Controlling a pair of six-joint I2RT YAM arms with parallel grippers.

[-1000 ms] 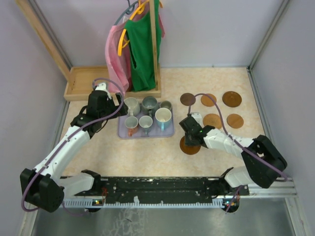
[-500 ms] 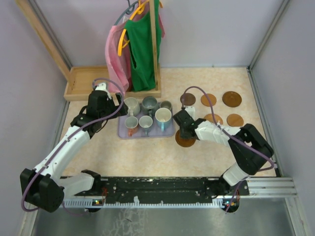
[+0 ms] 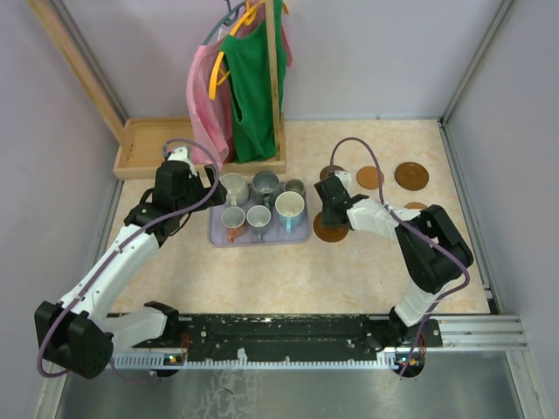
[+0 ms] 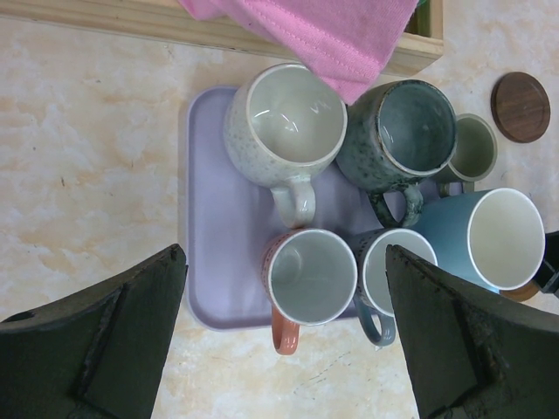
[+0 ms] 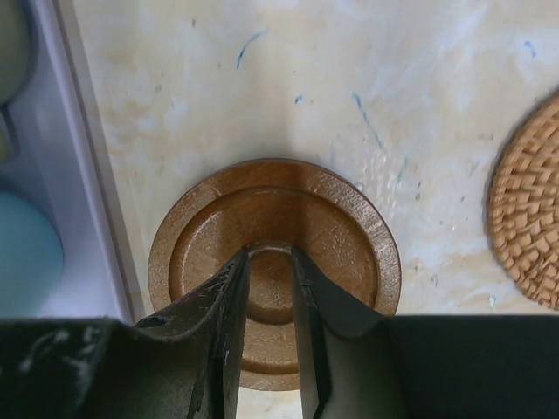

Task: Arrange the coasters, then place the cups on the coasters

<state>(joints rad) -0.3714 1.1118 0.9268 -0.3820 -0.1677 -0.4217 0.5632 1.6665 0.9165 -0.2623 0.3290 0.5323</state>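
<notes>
arranging | right claw (image 5: 271,255) nearly closed, tips on round brown wooden coaster (image 5: 349,236) | left claw (image 4: 284,251) wide, empty | next: slide into row

Beige marbled table (image 3: 262,271) carries a lavender tray (image 4: 218,227) at centre, a wooden rack base (image 3: 144,148) at far left, and round brown coasters (image 3: 411,175) lying right of the tray.

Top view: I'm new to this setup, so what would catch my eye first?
Six cups crowd a lavender tray mid-table. Just right of it, the right tool, tips nearly together, rests on a brown coaster. Behind, green and pink garments hang on a wooden rack.
</notes>
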